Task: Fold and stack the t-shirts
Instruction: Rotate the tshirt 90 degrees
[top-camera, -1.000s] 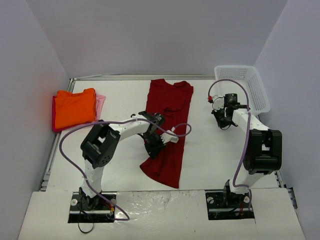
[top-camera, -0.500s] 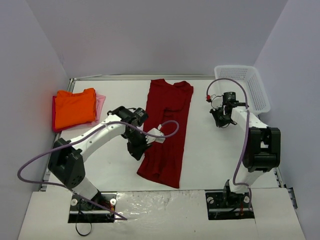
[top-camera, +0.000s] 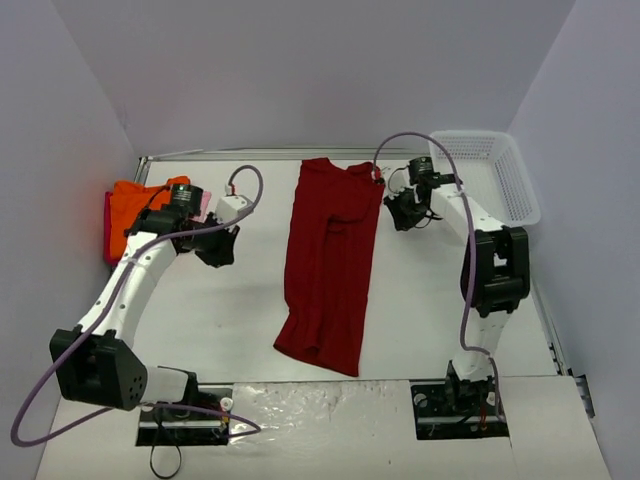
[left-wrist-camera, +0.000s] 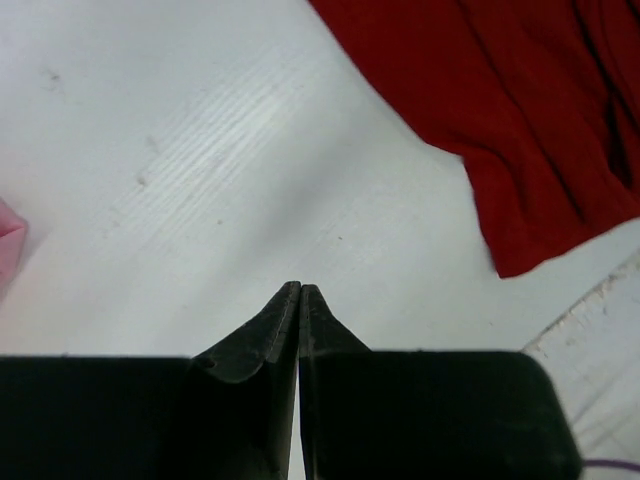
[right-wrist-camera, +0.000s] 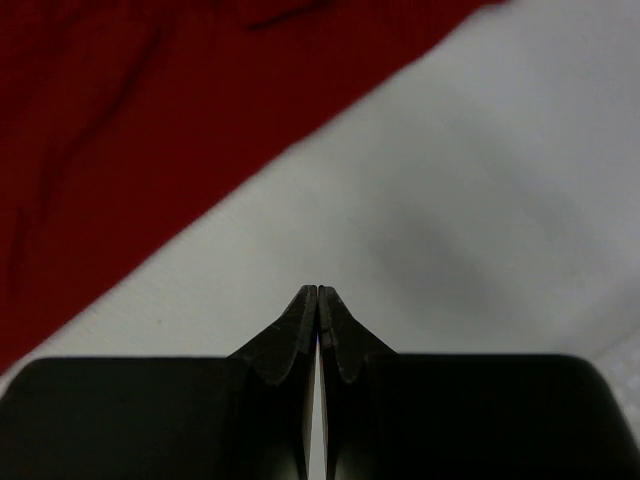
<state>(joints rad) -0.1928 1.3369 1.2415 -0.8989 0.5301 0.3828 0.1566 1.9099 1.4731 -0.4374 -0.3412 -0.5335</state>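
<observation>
Pretty clearly a robotics lab test cell, not anybody's home. It was a flat white tabletop (top-camera: 430, 300) boxed in by plain pale grey wall panels (top-camera: 300, 70), with a white-and-black left robot arm (top-camera: 120, 285) and matching right robot arm (top-camera: 493, 270) bolted at the near edge, and thin purple cables (top-camera: 410, 135) looping off them.

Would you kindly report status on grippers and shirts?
Left gripper shut, empty, over table. Right gripper shut, empty, beside red shirt, folded narrow, flat. Orange shirt piled far left. Nothing obstructing.
</observation>
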